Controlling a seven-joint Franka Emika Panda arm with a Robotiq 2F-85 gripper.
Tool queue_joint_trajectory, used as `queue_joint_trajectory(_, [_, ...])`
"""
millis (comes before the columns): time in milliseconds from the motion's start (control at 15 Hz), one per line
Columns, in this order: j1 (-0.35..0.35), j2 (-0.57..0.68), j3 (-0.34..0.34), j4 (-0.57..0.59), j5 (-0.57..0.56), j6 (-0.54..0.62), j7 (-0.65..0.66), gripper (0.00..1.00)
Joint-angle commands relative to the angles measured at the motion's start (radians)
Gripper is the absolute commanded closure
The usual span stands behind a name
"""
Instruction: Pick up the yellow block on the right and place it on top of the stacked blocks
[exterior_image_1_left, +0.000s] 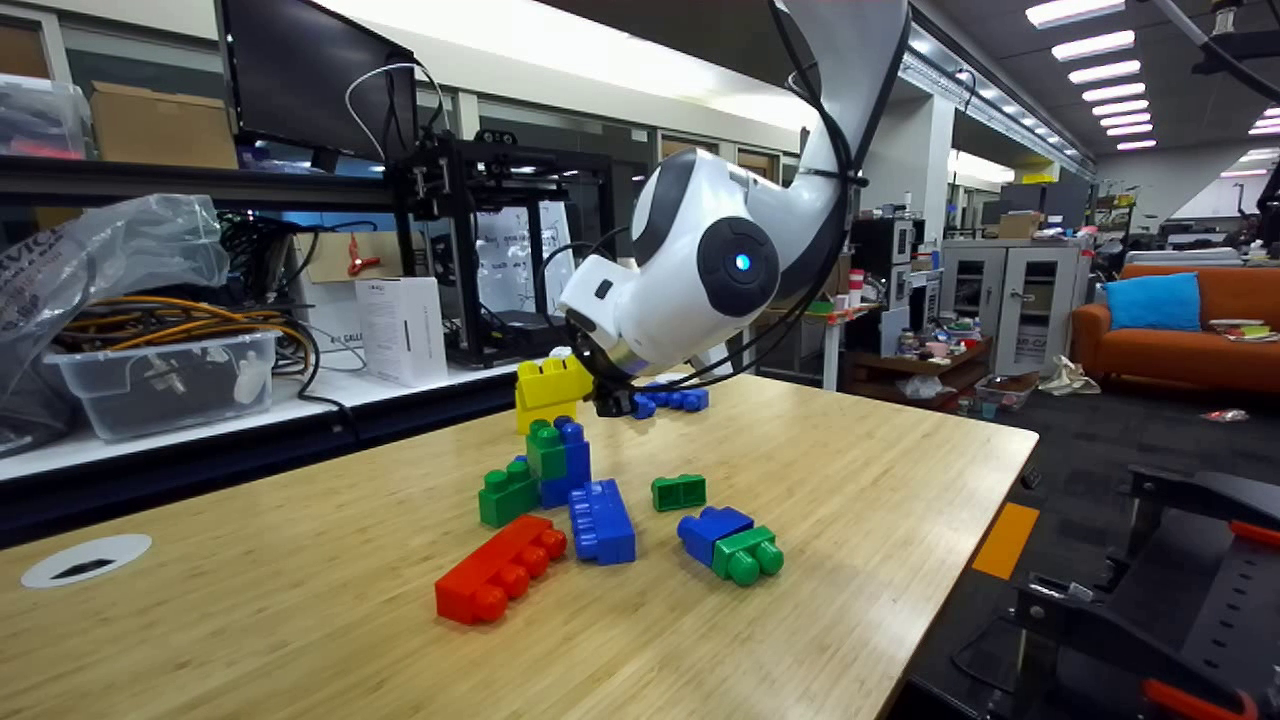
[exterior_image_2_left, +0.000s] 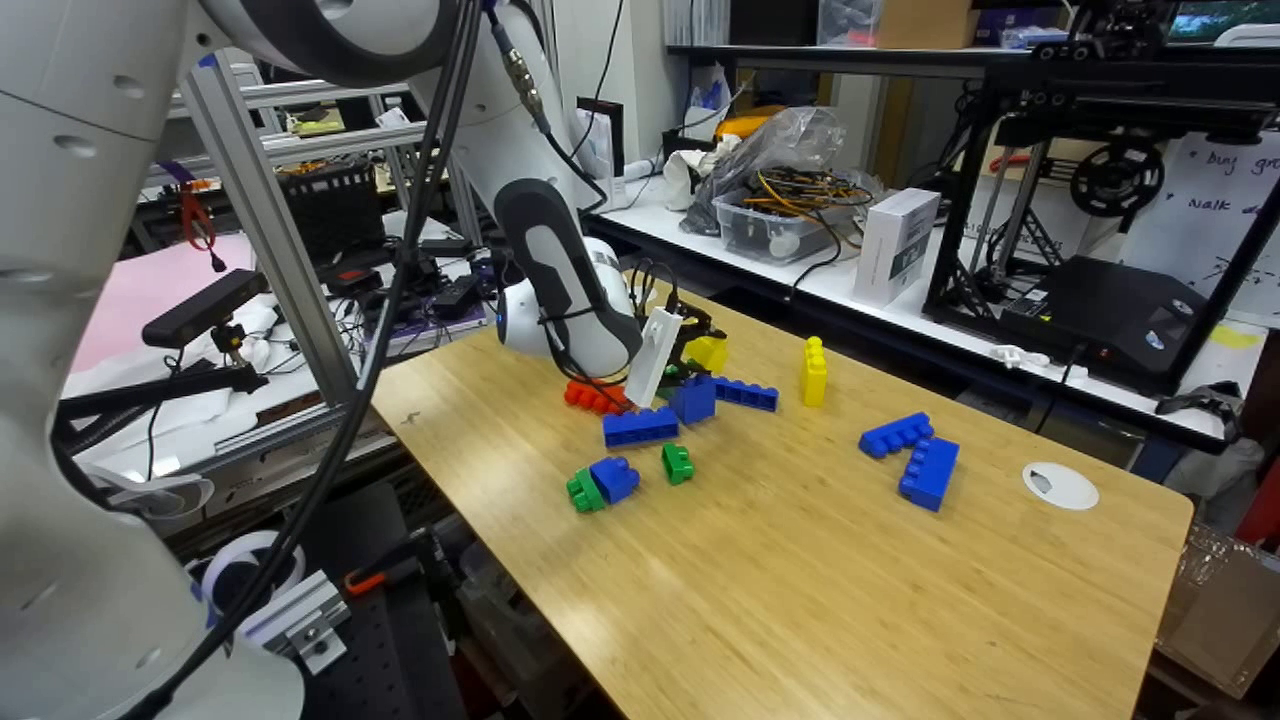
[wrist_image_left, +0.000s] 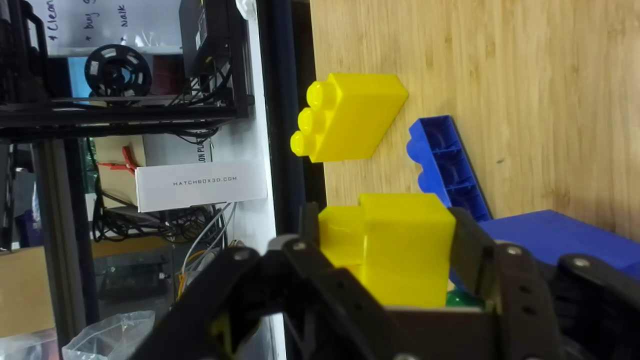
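Wrist view: the gripper (wrist_image_left: 388, 235) is clamped on the yellow block (wrist_image_left: 402, 247), 1 finger each side; a 2nd yellow brick (wrist_image_left: 360, 117) sits on the table (wrist_image_left: 525, 90). In an exterior view, the stacked blocks (exterior_image_1_left: 572, 468), green and blue, stand behind a red brick (exterior_image_1_left: 492, 578). In an exterior view, the yellow block (exterior_image_2_left: 710, 352), partly hidden, shows near them; contact unclear.

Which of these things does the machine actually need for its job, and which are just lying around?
Part of the job:
gripper
held yellow block
stacked green and blue blocks

Just lying about:
second yellow block, standing apart
red block
low blue-and-green pair
small green block
white box
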Motion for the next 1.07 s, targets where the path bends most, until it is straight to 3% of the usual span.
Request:
queue_joint_trajectory(0, [-0.008,0.009,0.011,-0.002,-0.016,-0.042,-0.009,0.62])
queue_joint_trajectory(1000, [0.001,0.097,0.015,0.017,-0.084,-0.154,0.012,0.62])
